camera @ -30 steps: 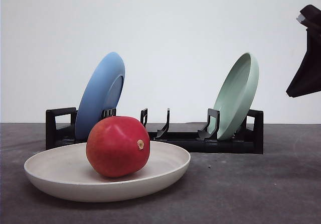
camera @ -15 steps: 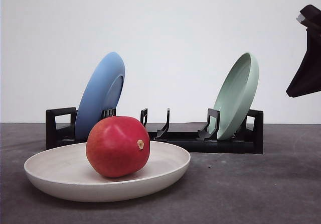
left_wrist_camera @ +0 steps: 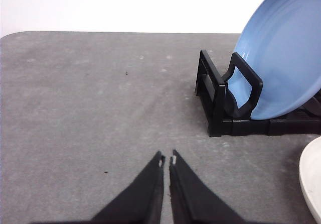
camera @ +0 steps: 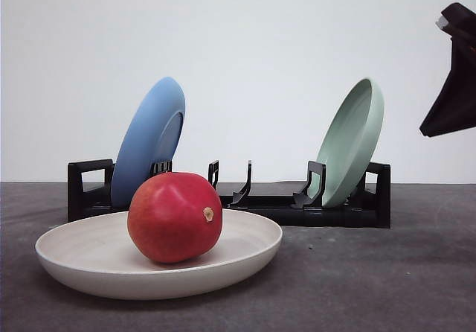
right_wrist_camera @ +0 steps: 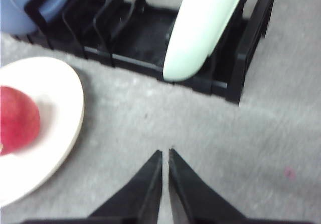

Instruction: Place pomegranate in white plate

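Already the pomegranate [camera: 175,216] sits in the white plate [camera: 89,261] (tan nub facing right), well apart from the right gripper [right_wrist_camera: 165,156], whose fingers are pressed together, empty; the left gripper [left_wrist_camera: 167,159] likewise is closed on nothing.

Black dish rack [camera: 297,209] at the back of a grey table [camera: 372,272], running crosswise. Blue plate [camera: 149,142] propped on edge in a slot at the rack's left end, tilted to the right. Pale green plate [camera: 351,140] likewise on edge near the right end, also tilted to the right. Several slots between the two standing free. Plain white wall [camera: 260,49] behind.
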